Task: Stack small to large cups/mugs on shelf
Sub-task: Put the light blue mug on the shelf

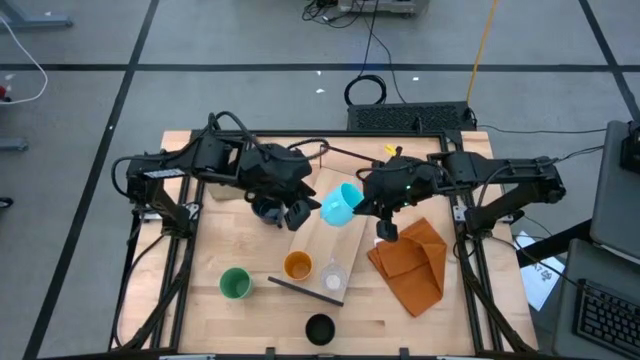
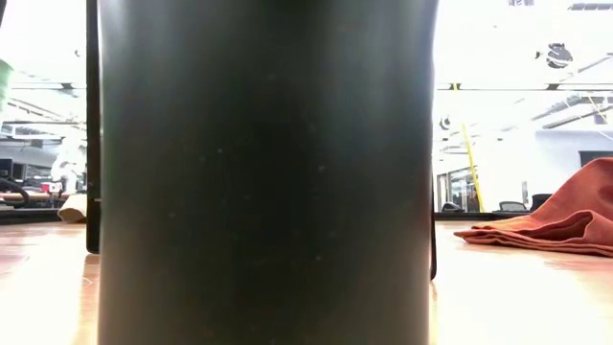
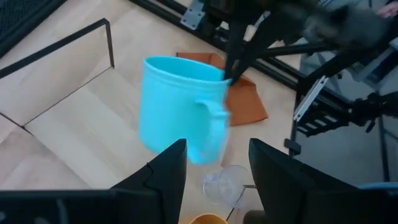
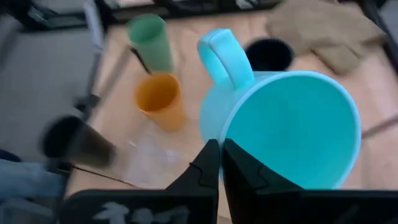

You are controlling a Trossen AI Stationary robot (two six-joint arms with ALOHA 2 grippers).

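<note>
My right gripper (image 1: 362, 203) is shut on the light-blue mug (image 1: 340, 205), held tipped over the far end of the light-wood shelf board (image 1: 322, 245). My left gripper (image 3: 214, 177) is open and empty just left of the mug, which also shows in the left wrist view (image 3: 180, 109). The orange cup (image 1: 298, 266) and the clear cup (image 1: 333, 277) stand on the board's near end. The green cup (image 1: 235, 283) and the black cup (image 1: 319, 328) stand on the table. A dark navy mug (image 1: 268, 211) shows below my left arm. My right gripper holds the mug by its rim (image 4: 225, 144), near the handle (image 4: 219, 53). The wall is pinched with one finger inside the mouth and one outside. The mug is lifted clear of the board and tipped, its mouth toward my right arm.
An orange cloth (image 1: 410, 262) lies crumpled right of the board. A thin dark strip (image 1: 305, 291) edges the board's near end. The black cup (image 2: 268, 172) fills the low view, with the cloth (image 2: 556, 225) to its right.
</note>
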